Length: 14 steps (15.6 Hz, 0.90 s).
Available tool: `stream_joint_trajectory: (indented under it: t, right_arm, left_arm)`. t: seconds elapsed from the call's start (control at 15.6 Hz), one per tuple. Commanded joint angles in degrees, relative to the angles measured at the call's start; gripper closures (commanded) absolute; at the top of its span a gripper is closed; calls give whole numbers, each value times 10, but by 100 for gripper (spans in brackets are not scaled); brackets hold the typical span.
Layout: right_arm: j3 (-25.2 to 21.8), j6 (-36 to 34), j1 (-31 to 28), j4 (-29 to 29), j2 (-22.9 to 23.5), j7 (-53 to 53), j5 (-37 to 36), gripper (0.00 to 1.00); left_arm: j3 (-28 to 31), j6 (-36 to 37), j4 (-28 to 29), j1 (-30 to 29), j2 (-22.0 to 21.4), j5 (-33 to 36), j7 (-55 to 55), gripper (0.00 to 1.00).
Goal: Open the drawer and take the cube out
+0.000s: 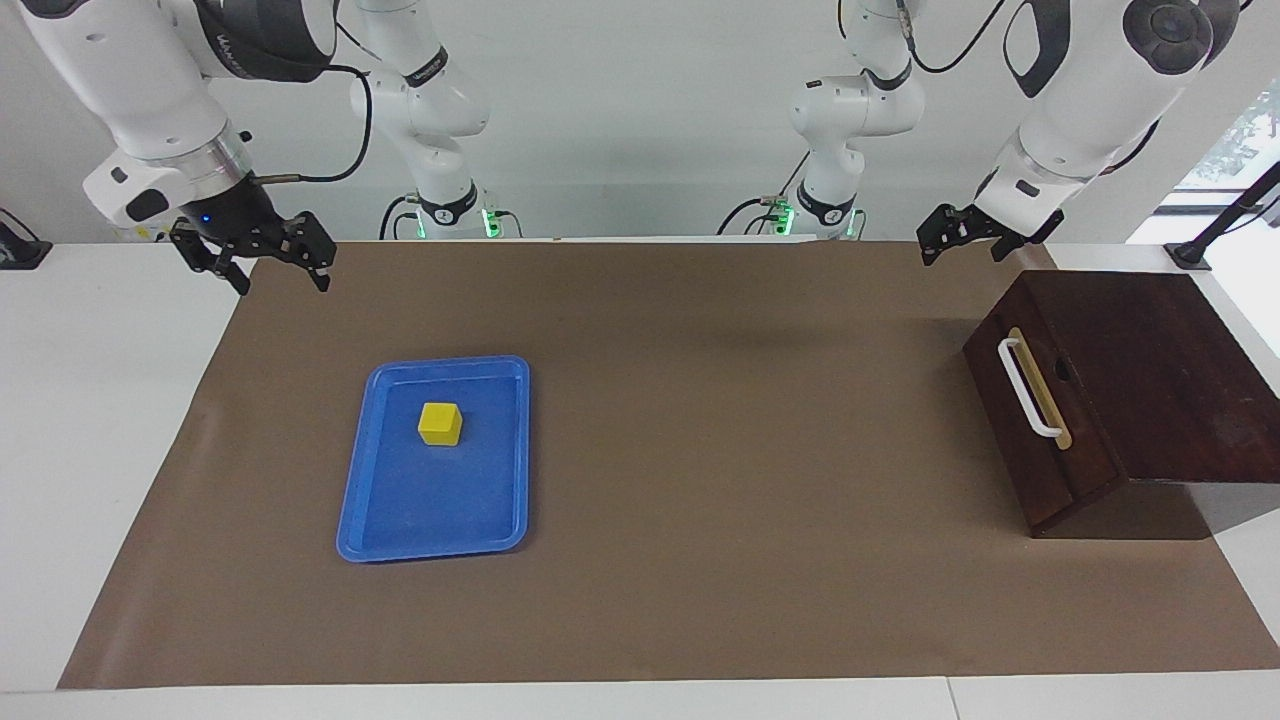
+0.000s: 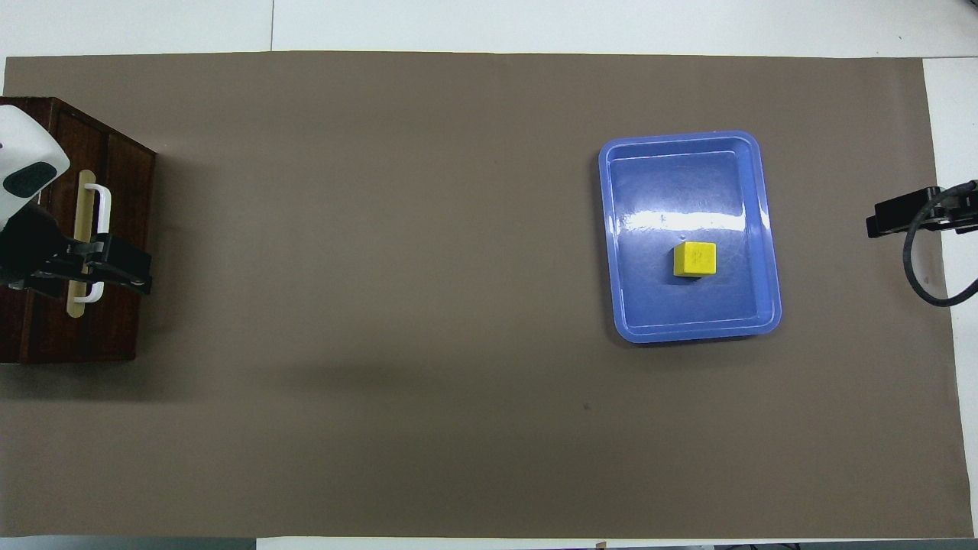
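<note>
Brown paper (image 1: pixel 700 560) lies closest to the facing camera, spread flat over a white surface (image 1: pixel 90 480) whose bare margins show at both ends and along the edge nearest that camera. Reading that view from its left: the right arm's black two-finger hand (image 1: pixel 272 262) hangs in the air over the middle of the paper's edge at the right arm's end of the surface, its fingers spread apart and holding nothing. A shallow blue plastic tray with rounded corners (image 1: pixel 375 500) rests on the paper toward that same end. Inside the tray sits a small bright yellow solid cube (image 1: pixel 440 423), upright on the tray floor, in the half of the tray nearer the robots and clear of the rim. A wide stretch of bare paper separates the tray from a dark brown wooden box (image 1: pixel 1160 380) at the left arm's end of the surface. Its single drawer (image 1: pixel 1020 440), a dark front with a white bar handle (image 1: pixel 1027 388) on a brass strip, is pushed in flush with the box. The left arm's black hand (image 1: pixel 965 232) hangs above the paper beside the box's corner nearest the robots; its fingers are parted. A plain white wall rises past the arm bases, with a bright window at the left arm's end.
</note>
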State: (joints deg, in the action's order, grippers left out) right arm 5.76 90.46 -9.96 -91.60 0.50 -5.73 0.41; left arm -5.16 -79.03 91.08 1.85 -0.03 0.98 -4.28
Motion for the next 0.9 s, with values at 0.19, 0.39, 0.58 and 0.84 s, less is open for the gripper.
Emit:
stream_joint_trajectory:
  t: [0.19,0.39,0.58,0.84]
  right_arm:
    - [13,-27,-22,1,6,-11,-10,0]
    - [12,-29,-20,1,5,-11,-17,0]
    - [13,-22,-16,1,6,-13,-34,0]
    - [13,-23,-14,1,4,-14,-34,0]
  left_arm:
    - [1,-24,18,-2,-16,-9,4,0]
    - [1,-38,21,-2,-16,-16,4,0]
    - [0,-44,22,4,-16,-15,3,0]
    - [-1,-47,21,2,-16,-16,4,0]
